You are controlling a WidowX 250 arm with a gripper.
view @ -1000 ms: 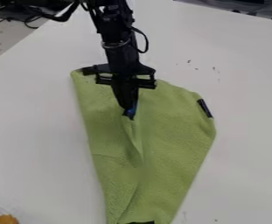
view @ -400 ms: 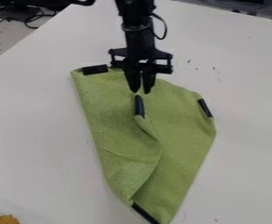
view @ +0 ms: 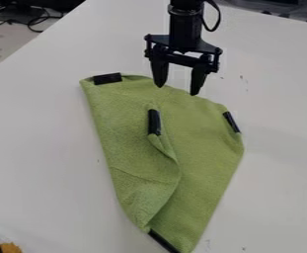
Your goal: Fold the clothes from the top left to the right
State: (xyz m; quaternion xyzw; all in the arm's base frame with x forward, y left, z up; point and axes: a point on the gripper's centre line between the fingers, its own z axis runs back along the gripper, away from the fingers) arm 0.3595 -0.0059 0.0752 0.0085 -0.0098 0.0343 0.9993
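Across the white counter (view: pixel 43 148), in the fixed camera's view, see the lime-green fabric cloth (view: pixel 208 133) lying lengthwise, with a folded flap (view: pixel 135 158) over its left part. Find a short black tab (view: pixel 154 122) at the flap's upper tip, resting mid-cloth, well apart from the right-edge tab (view: pixel 231 122). Judge the fold partly done, begun but not carried across. Note also the top-left tab (view: pixel 107 78) out at its own corner, and the bottom tab (view: pixel 164 241) along the lower edge. Count as left, most likely, bringing the top-left corner over to the right and flattening the bent crease.

Find the black two-finger gripper (view: pixel 177 90) over the cloth's top edge, with jaws spread wide and pinching nothing.

Spot dark cables (view: pixel 31 28) beyond the counter's upper-left edge and a fuzzy orange object (view: pixel 11 248) at lower left. Expect no hindrance from these; watch instead for rucking along the curled crease
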